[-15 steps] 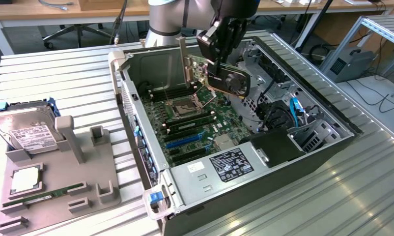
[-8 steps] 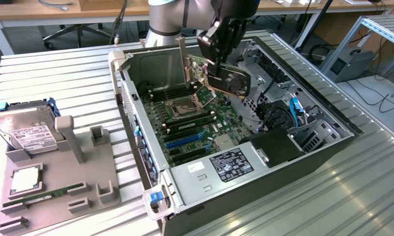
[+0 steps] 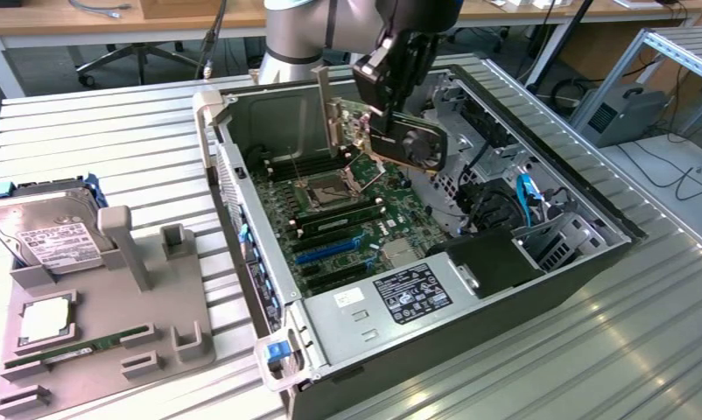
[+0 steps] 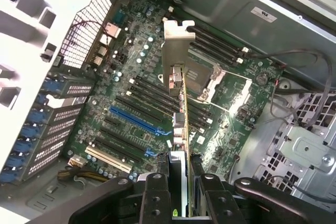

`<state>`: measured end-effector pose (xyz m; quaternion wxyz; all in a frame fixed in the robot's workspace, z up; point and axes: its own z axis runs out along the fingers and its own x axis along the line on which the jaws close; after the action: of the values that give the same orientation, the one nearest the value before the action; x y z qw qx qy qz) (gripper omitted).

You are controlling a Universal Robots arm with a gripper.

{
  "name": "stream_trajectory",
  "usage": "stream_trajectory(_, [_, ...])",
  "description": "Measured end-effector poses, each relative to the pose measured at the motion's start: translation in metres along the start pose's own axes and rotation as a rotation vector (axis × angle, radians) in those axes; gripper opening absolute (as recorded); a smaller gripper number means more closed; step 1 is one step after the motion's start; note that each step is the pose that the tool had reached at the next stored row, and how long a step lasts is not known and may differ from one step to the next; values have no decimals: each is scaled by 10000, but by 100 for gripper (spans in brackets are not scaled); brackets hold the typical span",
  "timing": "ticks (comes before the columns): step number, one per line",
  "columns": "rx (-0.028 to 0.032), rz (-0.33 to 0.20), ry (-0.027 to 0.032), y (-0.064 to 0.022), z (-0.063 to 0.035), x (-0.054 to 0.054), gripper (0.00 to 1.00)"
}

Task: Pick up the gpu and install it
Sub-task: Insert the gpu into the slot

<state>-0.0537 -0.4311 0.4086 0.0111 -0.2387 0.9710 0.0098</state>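
Currently the gripper holds the gpu in the air over the open computer case. The fingers are partly closed. They clamp the card across its thickness, one pad on each flat face, and nothing else is in the grip.

**Position of the card.** The gpu hangs below the fingertips, edge-on in the wrist view, with its long edge toward the motherboard. It is not seated, and clear space shows between its lower edge and the board. The silver end bracket projects past the fingers at the end of the card farthest from them.

**Reason for the grip.** Judged from the pose, gripping the faces leaves the connector edge and the bracket unobstructed. This also keeps the card roughly perpendicular to the board, as a slot requires.

**Below the fingers.** The expansion slots run at a steep angle to the card. The blue slot lies to one side of the card's line, not directly beneath it. The CPU socket lies beyond the fingertips, near the bracket end.

**Away from the fingers.** A grey parts tray rests outside the case, well apart from the fingers, on the exterior view's left. It carries a hard drive and a RAM stick.
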Motion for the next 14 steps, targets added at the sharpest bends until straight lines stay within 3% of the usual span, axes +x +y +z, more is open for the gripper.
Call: stream_trajectory(14, [-16,-622,8,0,0,0,27])
